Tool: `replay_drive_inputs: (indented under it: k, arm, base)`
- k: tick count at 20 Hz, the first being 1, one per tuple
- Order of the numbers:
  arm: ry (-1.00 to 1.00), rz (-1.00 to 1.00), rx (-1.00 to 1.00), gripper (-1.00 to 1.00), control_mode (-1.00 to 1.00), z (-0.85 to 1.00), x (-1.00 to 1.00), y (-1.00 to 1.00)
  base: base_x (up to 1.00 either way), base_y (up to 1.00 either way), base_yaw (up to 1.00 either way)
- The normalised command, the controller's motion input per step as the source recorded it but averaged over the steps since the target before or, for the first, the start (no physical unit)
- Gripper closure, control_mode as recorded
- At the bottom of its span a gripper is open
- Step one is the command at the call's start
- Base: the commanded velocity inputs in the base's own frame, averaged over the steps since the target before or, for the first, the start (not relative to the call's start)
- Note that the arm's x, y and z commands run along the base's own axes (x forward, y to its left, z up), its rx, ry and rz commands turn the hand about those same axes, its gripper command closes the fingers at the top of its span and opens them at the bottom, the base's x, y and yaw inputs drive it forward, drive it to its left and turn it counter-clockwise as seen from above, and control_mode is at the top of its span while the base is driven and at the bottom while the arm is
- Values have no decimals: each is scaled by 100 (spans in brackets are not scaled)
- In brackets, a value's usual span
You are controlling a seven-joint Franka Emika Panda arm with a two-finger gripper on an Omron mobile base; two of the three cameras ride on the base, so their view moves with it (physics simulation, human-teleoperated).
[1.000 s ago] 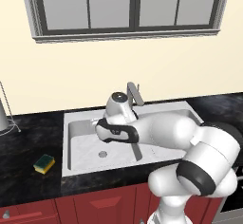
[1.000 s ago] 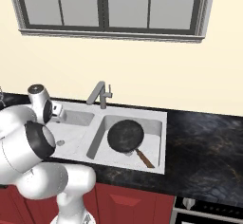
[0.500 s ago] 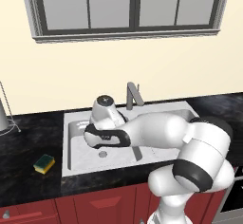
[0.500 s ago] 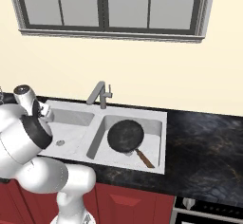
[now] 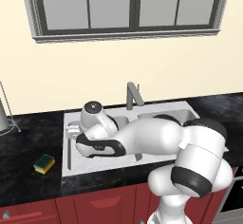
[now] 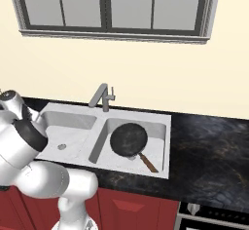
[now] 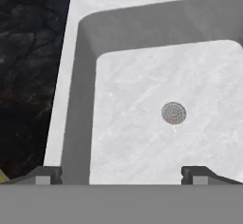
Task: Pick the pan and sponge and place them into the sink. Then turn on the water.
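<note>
Pan [image 6: 129, 140] sits in the sink [image 6: 73, 114], so the wide-open, empty end effector [image 7: 121, 173] should pass the rim beside it, descend onto the sponge [image 5: 44, 164] on the table [image 5: 28, 137] and close squarely.

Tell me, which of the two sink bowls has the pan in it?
The right bowl, the one farther from the sponge. The black pan lies tilted in it, handle toward the front rim of the sink. The left bowl holds nothing, just its drain.
</note>
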Motion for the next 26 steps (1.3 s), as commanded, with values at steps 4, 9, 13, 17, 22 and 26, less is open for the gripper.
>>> replay_drive_inputs:
  k: [4, 9, 13, 17, 22, 26]
  arm:
    - [0, -19, 10, -100, -100, 0, 0, 21]
    - [0, -17, 16, -100, -100, 0, -5, 21]
    - [0, -12, 15, -100, -100, 0, -17, 28]
    - [0, -10, 14, -100, -100, 0, -21, 32]
    - [0, -7, 15, -100, -100, 0, -21, 34]
    - [2, -4, 15, -100, -100, 0, -13, 32]
  base:
    - [0, 0, 0]
    - [0, 0, 0]
    - [0, 0, 0]
    - [0, 0, 0]
    - [0, 0, 0]
    - [0, 0, 0]
